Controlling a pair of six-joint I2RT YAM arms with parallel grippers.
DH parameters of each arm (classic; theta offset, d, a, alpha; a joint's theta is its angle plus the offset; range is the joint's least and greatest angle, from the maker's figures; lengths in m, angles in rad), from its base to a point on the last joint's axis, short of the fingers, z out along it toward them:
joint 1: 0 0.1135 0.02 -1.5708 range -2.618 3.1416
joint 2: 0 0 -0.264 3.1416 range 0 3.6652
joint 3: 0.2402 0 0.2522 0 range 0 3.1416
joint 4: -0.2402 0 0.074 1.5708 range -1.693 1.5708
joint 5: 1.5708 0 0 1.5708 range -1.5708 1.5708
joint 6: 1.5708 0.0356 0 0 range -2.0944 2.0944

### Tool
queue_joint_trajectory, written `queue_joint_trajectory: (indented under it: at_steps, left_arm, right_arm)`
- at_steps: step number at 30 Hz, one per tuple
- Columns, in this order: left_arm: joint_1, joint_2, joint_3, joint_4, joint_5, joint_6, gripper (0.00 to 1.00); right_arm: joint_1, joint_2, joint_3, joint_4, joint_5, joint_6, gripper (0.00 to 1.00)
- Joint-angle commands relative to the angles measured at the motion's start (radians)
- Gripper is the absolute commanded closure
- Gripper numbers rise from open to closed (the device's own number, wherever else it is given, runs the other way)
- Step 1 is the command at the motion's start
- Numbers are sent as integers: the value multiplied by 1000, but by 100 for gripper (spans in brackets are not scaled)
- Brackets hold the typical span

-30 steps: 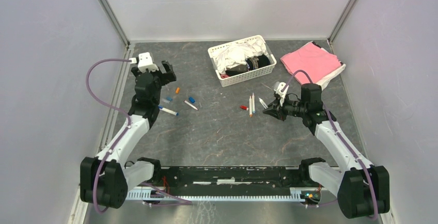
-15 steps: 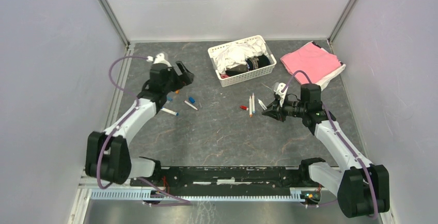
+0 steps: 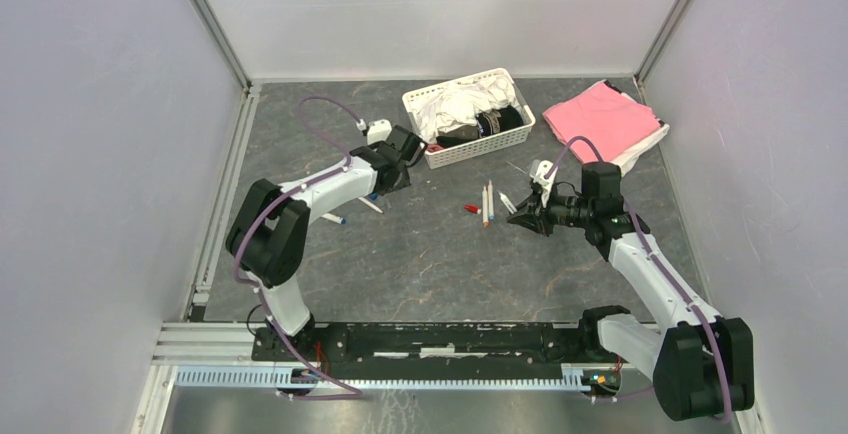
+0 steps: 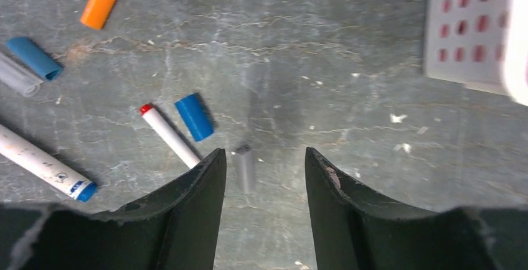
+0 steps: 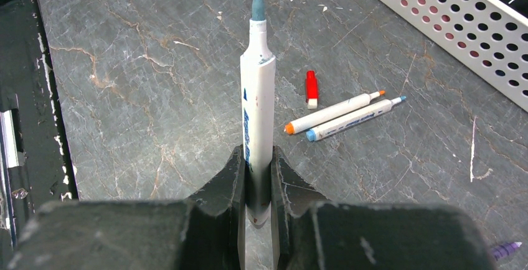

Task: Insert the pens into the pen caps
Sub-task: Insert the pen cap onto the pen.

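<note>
My right gripper (image 5: 258, 155) is shut on a white pen (image 5: 258, 96) with a grey-blue tip, which points away from the wrist. Beyond it lie a red cap (image 5: 311, 88), an orange-ended pen (image 5: 333, 113) and a blue-ended pen (image 5: 355, 119). My left gripper (image 4: 263, 153) is open low over the table, with a small grey cap (image 4: 244, 169) lying between its jaws, nearer the left one. Next to it are a blue cap (image 4: 194, 116), a red-tipped white pen (image 4: 168, 134), another blue cap (image 4: 34, 57), an orange cap (image 4: 99, 2) and a blue-ended pen (image 4: 43, 164).
A white perforated basket (image 3: 432, 152) of cloths stands at the back, just right of my left gripper (image 3: 398, 166). A pink cloth (image 3: 600, 119) lies at the back right. Metal rails run along the left edge and the near edge.
My left arm has swung from the far left across to the spot beside the basket, and its jaws have narrowed. The right arm with its pen has not moved.
</note>
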Motion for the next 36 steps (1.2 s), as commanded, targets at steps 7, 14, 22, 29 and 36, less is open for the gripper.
queue_joint_trajectory:
  at_steps: [7, 14, 22, 29, 36]
  left_arm:
    - [-13, 22, -4, -59, -76, -120, 49]
    - [-32, 1, -70, -42, -45, -168, 57]
    - [-32, 18, -94, -16, -14, -160, 62]
    - [-30, 52, -77, 0, -5, -138, 63]
    - [-13, 66, -75, 12, 9, -124, 66]
  right_arm:
    - [2, 4, 37, -1, -16, -12, 100]
    - [3, 9, 39, -2, -18, -12, 100]
    - [3, 7, 37, -2, -16, -12, 100]
    - [3, 6, 37, -3, -16, -12, 100]
    - [2, 6, 37, -5, -16, -12, 100]
